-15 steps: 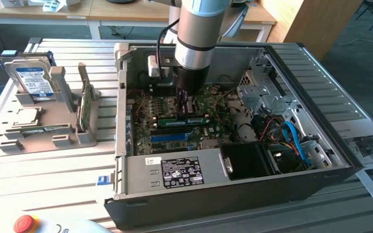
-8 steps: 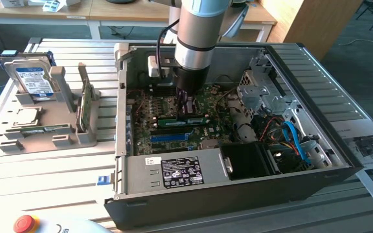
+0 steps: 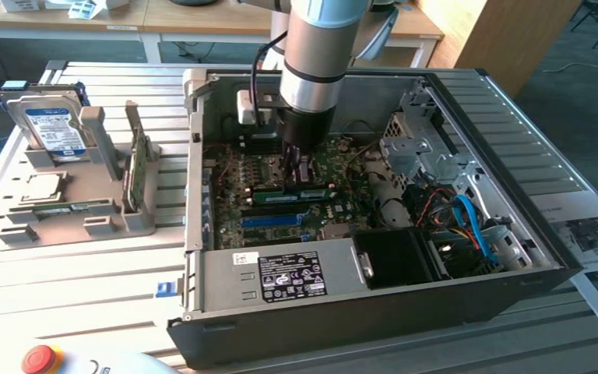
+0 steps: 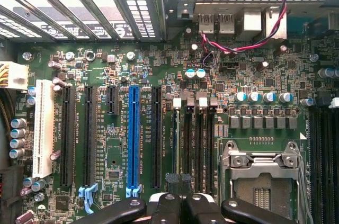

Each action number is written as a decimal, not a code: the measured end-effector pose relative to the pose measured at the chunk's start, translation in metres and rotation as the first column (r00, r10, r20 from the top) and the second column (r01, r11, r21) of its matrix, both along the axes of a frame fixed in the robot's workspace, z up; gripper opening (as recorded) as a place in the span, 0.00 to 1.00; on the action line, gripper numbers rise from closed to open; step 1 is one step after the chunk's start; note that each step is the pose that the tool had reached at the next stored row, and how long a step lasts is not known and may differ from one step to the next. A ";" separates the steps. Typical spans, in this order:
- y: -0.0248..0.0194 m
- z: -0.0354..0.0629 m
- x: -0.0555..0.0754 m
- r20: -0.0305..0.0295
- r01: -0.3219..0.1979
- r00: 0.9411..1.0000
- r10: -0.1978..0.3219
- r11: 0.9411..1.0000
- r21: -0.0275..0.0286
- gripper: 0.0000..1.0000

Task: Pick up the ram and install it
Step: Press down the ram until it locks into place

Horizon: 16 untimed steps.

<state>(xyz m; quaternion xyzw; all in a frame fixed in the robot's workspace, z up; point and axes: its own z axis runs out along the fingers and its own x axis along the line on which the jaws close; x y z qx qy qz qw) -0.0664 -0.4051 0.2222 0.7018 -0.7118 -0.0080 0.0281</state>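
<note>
Exterior high, oblique over case [image 3: 382, 312]; wrist close, probably straight down; shared motherboard [image 4: 175, 70].

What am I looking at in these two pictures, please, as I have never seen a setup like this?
A robot arm reaches down into an open computer case lying on a slatted table. The exterior view is taken from a camera off the arm. The wrist view comes from a camera on the arm, looking down past its hand at the green motherboard. The hand is shut and sits right at the ram, a thin green stick standing on edge at the memory slots. Whether it grips the stick, I cannot tell. Beside the case, a grey rack holds spare parts, including a hard drive.
</note>
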 end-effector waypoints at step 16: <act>0.0002 0.0000 0.000 0.001 0.000 1.000 0.000 1.000 0.002 0.10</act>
